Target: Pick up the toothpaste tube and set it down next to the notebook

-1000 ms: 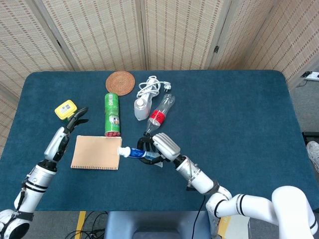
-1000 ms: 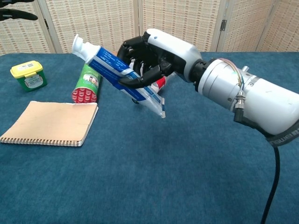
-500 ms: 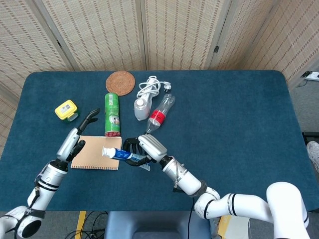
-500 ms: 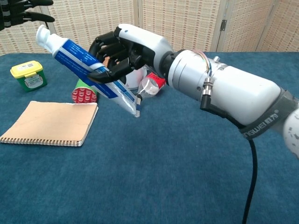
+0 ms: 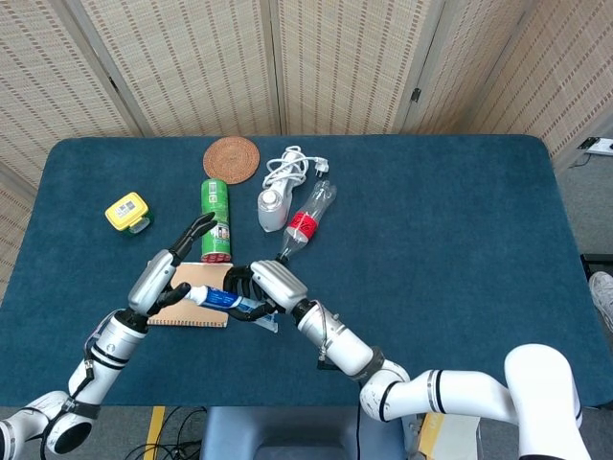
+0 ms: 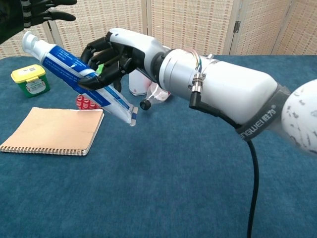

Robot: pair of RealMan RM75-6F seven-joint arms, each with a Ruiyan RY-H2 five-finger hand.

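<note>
My right hand (image 6: 116,57) (image 5: 261,287) grips the blue and white toothpaste tube (image 6: 74,73) (image 5: 222,300) and holds it in the air, white cap tilted up and to the left. In the head view the tube hangs over the right edge of the tan spiral notebook (image 5: 184,307) (image 6: 52,131), which lies flat on the blue table (image 5: 431,230). My left hand (image 5: 170,268) (image 6: 34,12) hovers open above the notebook's upper part, fingers spread, just left of the tube's cap.
A green can (image 5: 215,220) lies behind the notebook, its red end (image 6: 87,102) toward me. Farther back are a clear bottle with a red label (image 5: 306,222), a white device with a cord (image 5: 280,187), a round woven coaster (image 5: 231,159) and a yellow-lidded tub (image 5: 125,211) (image 6: 30,79).
My right hand has carried the tube leftward, from beside the notebook to over its right edge. My left hand has moved right, closing in over the notebook.
</note>
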